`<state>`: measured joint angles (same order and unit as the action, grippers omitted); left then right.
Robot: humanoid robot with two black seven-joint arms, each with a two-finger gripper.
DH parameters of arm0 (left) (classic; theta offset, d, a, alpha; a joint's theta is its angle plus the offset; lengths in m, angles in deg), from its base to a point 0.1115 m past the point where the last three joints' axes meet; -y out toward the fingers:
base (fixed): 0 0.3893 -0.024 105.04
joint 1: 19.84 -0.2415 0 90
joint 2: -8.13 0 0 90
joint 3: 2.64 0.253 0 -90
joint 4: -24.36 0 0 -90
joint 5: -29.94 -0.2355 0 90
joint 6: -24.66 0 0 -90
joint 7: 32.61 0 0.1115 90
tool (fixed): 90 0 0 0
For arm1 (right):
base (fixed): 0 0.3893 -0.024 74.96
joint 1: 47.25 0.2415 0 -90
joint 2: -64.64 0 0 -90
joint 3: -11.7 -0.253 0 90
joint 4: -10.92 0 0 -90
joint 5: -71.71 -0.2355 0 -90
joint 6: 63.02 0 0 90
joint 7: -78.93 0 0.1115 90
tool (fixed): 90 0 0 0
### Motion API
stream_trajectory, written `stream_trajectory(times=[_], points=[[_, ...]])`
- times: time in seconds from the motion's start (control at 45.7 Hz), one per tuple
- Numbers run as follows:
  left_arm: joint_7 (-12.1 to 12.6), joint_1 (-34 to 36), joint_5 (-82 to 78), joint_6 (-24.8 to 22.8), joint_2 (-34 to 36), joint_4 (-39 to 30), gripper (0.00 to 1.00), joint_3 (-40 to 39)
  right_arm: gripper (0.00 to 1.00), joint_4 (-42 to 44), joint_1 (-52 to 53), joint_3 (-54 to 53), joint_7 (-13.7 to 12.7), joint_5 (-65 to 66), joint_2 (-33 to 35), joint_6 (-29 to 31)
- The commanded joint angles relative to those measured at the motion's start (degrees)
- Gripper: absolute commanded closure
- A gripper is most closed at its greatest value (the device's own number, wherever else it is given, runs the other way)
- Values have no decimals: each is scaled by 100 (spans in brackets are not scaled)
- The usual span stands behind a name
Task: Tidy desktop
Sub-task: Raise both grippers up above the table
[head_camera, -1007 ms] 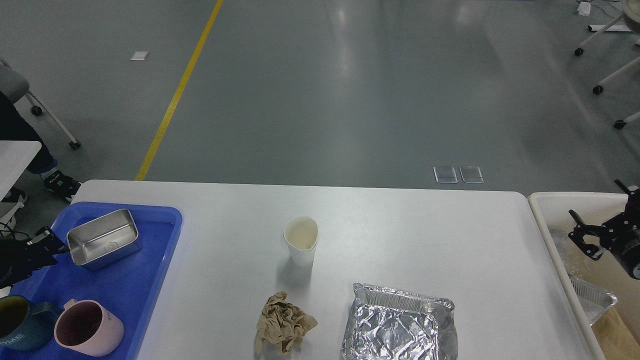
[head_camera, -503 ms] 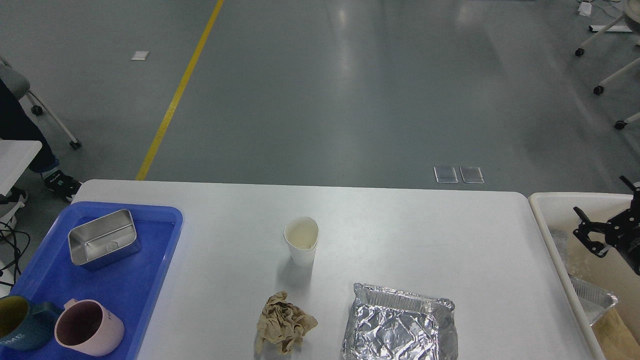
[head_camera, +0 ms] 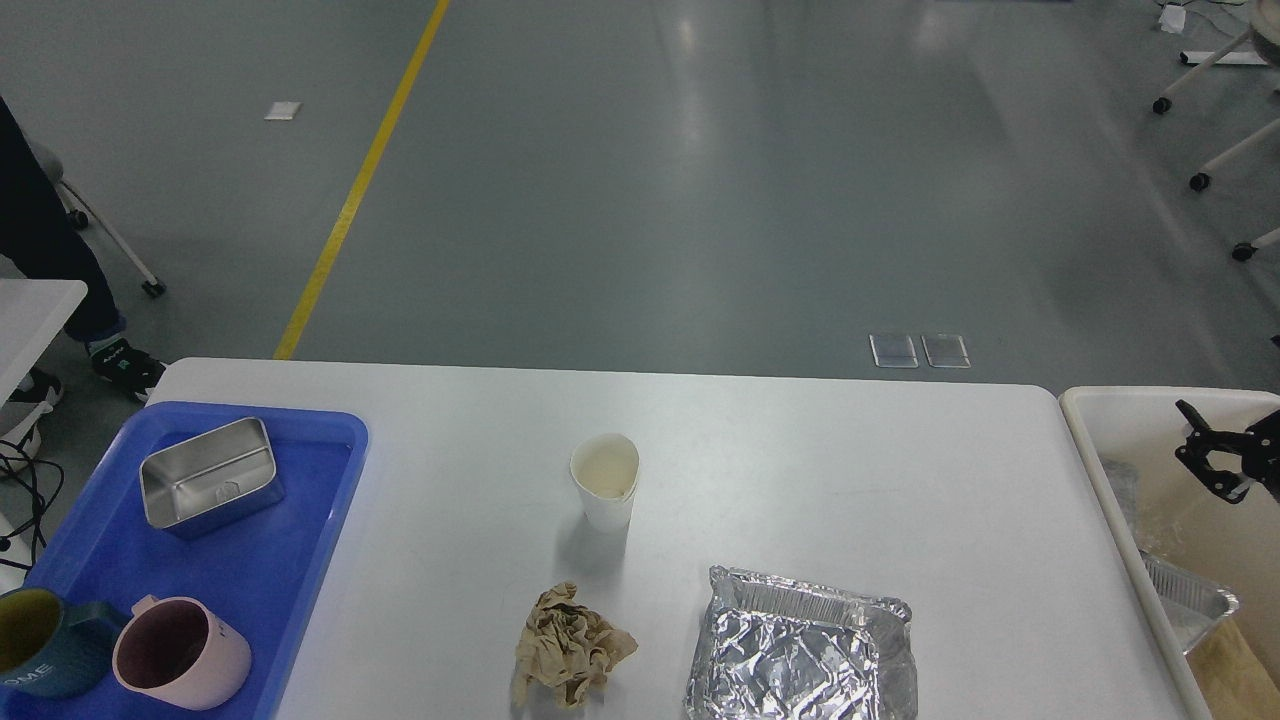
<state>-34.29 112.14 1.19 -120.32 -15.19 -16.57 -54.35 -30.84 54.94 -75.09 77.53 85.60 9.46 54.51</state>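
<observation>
Three loose bits on the desk (head_camera: 850, 470), which fills the lower middle: paper cup (head_camera: 604, 481) upright, crumpled napkin (head_camera: 570, 646), foil tray (head_camera: 800, 650) cut off at bottom edge. Right end effector (head_camera: 1212, 462) over the cream bin (head_camera: 1110, 410), fingers apart, holding nothing. Left one's out of shot. Teal mug partly cropped btw.

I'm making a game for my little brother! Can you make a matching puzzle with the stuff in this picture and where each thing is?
Things:
1. pink mug
2. paper cup
3. crumpled napkin
4. right gripper

Places:
A. standing upright in the middle of the desktop
B. over the cream bin
C. on the blue tray
D. lying left of the foil container

Pairs: 1-C, 2-A, 3-D, 4-B
</observation>
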Motion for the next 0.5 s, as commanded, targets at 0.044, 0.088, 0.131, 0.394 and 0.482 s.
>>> stream_trajectory(times=[0.044,0.088,0.131,0.394,0.482], points=[[10,293,1168,328,-1384,59,3,-602,0,2,47,12,-1,0,-54,15],[10,249,1590,689,-1613,77,3,-708,0,-7,47,21,-1,0,-54,15],[1,179,1977,1101,-1850,112,3,-813,0,-7,47,21,-1,0,-46,15],[-156,-67,3025,2062,-3599,376,3,-910,0,-25,407,21,-1,0,-151,68],[-262,-120,3016,2070,-4065,420,3,-1095,0,-69,749,30,-1,0,-440,94]])
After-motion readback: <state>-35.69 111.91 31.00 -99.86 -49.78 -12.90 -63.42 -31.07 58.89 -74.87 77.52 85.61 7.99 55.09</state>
